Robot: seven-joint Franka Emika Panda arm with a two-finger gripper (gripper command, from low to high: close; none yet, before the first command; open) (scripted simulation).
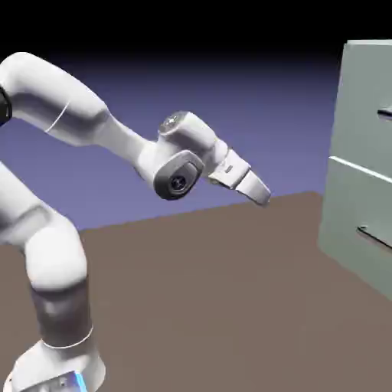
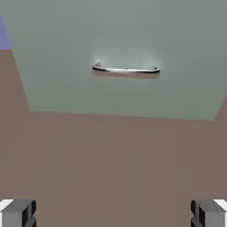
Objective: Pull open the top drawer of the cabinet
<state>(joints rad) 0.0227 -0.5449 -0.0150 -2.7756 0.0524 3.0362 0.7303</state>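
The pale grey-green cabinet [image 1: 360, 176] stands at the exterior view's right edge. Its top drawer [image 1: 366, 103] lies above a light seam, and only the end of its dark bar handle [image 1: 385, 114] shows. My gripper [image 1: 262, 194] hangs above the table, well left of the cabinet and tilted down toward it. In the hand view the gripper [image 2: 113, 215] is open, its grey fingertips [image 2: 17, 213] far apart with nothing between them. That view faces the cabinet [image 2: 133, 35] where its front meets the table, with a bar handle [image 2: 126, 70] that looks like the lower drawer's.
The lower drawer [image 1: 356, 222] with its own dark handle [image 1: 375, 237] sits under the seam. The brown table [image 1: 214, 291] stretches between my arm's base and the cabinet.
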